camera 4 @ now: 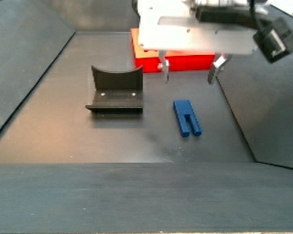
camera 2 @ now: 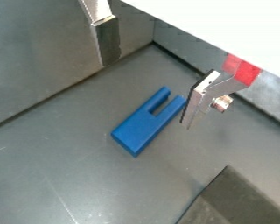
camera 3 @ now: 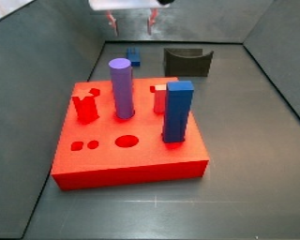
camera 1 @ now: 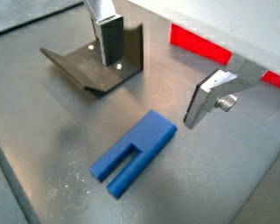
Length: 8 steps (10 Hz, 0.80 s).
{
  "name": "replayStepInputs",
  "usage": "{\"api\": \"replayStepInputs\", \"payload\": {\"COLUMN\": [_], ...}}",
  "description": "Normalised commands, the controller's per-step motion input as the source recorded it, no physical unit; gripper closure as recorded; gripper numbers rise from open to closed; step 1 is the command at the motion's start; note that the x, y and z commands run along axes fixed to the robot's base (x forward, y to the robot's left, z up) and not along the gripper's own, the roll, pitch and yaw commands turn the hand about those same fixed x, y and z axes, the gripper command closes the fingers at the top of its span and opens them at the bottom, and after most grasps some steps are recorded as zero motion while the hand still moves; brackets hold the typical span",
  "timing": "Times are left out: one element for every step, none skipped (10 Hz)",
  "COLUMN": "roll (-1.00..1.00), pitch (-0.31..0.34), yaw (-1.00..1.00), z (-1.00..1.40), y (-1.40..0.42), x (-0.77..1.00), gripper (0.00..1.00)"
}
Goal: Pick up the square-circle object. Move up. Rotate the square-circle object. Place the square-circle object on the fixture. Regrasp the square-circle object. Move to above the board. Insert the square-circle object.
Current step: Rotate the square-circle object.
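We are seeing the gripper hanging with fingers spread and empty above the dark grey floor, the blue peg lying flat beneath it, near the fixture.

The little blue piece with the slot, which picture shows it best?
A wrist view shows the flat dark-blue slotted piece best: large, slot clear, lying on the grey floor below the open gripper. A side view shows it whole but smaller; in another side view it is a far speck.
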Motion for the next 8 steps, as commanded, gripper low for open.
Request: {"api": "replayStepInputs", "payload": {"roll": [0.00,0.00,0.00,0.00,0.00,0.00,0.00,0.00], "pitch": [0.001,0.002,0.000,-0.001,-0.001,-0.002,-0.002,-0.002], "yaw": [1.00,1.00,1.00,1.00,1.00,1.00,1.00,1.00], "z": [-0.16,-0.27,-0.25,-0.19,-0.09,-0.06,-0.06,-0.05], "y": [0.00,-0.01,0.00,0.00,0.00,0.00,0.00,0.00], "x": [0.00,-0.01,0.03,0.04,0.03,0.02,0.03,0.03], "gripper": [0.00,0.00,0.00,0.00,0.00,0.00,0.00,0.00]}}
